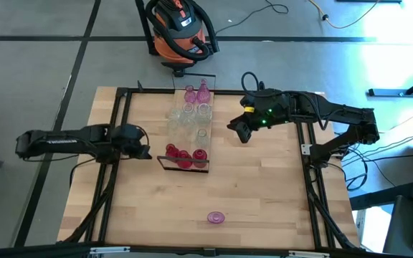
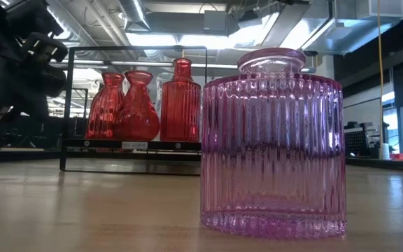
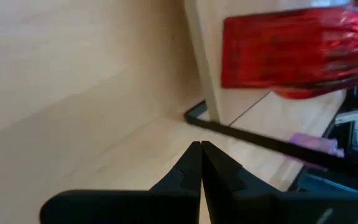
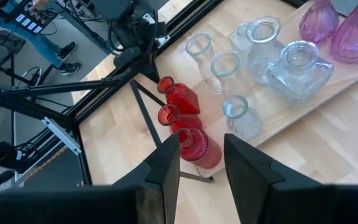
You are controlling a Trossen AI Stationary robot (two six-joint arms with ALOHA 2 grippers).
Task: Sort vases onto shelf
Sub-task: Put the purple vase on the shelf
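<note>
I see the long narrow light-wood shelf [image 1: 190, 129] with a thin black frame at its near end, lying mid-worktop [image 1: 264, 193]. On it: three red ribbed glass vases [image 1: 183, 155] at the framed end, a cluster of clear glass vases [image 1: 188, 117] in the middle, two pink glass vases [image 1: 196, 93] at the far end. One squat pink ribbed glass vase [image 1: 216, 217] stands alone near the front edge of the wooden worktop, well apart from both arms.

Left gripper [image 1: 143, 152] sits low just left of the shelf's framed end, beside the red vases; its jaws are pressed together, holding nothing. In its wrist view a red vase lies ahead of the fingertips, not between them.

Right gripper [image 1: 238, 131] hovers to the right of the shelf, level with the clear vases; jaws spread, empty. From its wrist view the red vases show past the gap, lower down on the shelf.
</note>
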